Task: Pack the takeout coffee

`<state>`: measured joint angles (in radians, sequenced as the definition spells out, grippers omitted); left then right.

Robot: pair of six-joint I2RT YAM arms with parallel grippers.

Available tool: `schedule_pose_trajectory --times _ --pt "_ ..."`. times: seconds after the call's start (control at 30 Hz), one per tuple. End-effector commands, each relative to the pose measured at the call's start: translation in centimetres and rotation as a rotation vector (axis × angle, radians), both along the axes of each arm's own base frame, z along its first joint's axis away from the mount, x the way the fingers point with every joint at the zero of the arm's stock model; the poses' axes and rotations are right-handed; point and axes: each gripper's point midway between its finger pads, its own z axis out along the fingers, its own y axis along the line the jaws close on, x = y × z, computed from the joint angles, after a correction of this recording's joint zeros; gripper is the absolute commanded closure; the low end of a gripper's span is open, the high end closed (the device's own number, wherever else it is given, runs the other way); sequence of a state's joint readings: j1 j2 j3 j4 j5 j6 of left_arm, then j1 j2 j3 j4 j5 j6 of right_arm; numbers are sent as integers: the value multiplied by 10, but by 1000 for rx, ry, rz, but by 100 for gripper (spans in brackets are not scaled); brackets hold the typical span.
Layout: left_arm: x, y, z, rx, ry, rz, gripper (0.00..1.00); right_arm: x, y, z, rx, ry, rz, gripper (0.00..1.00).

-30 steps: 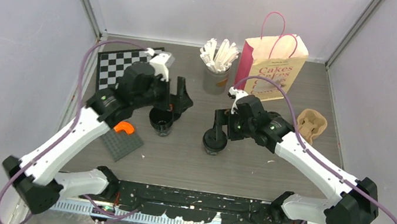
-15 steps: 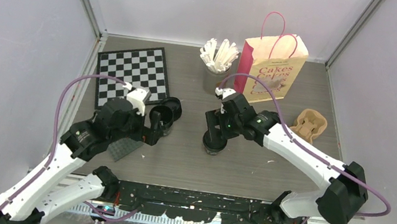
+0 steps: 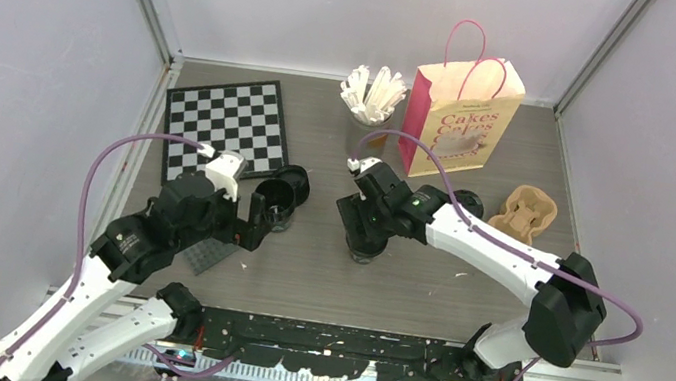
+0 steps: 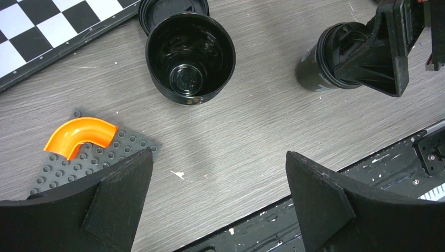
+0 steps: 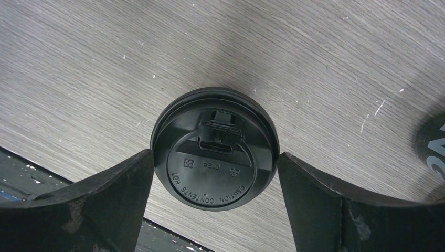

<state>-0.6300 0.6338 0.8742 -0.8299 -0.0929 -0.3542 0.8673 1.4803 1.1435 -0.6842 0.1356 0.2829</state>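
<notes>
Where the grey wood-grain table (image 3: pixel 420 289) meets the left wall, a black-and-white checkered board (image 3: pixel 228 124) lies flat, and just in front of its near corner sits a dark grey studded base plate (image 4: pixel 55 168) with an orange curved plastic piece (image 4: pixel 80 134) resting on it. The left gripper (image 4: pixel 218 157) hangs over the bare table beside that plate, its jaws spread wide with nothing between them. Just beyond it stands a small black disposable cup without a lid (image 4: pixel 190 58), upright and showing its glossy inside, and a loose round black plastic lid (image 4: pixel 173 8) lies flat on the table touching the cup's far side, next to the board's edge. Further right, near the middle of the table and well apart from the open cup, a second small black disposable cup capped with a round black lid (image 5: pixel 214 149) stands upright. The right gripper (image 5: pixel 216 157) is lowered over it with its jaws open, one finger (image 5: pixel 126 184) on each side of the lid and very close to its rim; whether either pad touches cannot be told. Behind this cup, by the back wall, a grey cup of white wrapped sticks (image 3: pixel 373 95) stands just left of a tall pink paper bag with rope handles (image 3: pixel 462 113). Near the right wall rests a brown moulded-pulp cup carrier (image 3: pixel 528 211).
</notes>
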Motion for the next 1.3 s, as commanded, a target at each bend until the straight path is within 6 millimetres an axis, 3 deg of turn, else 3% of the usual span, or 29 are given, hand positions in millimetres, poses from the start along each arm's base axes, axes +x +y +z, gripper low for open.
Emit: schedule_pose_trajectory --times 0.0,0.4,0.8,0.9,1.1,1.27 --pt "1 1 5 4 -25 -8 0 8 2 11 -5 -41 -14 10" --pt "3 5 8 5 -51 8 0 -3 -3 -15 -57 4 -25 22" --pt "4 7 9 13 -55 20 0 -15 -7 -46 -88 60 -43 22" --pt "3 8 8 14 -50 21 0 -9 -3 -33 -65 37 -55 22" --pt "3 9 10 6 -64 26 0 10 -4 23 1 -54 -103 21" --pt "3 7 9 8 -57 18 0 19 -21 51 47 -71 -168 21"
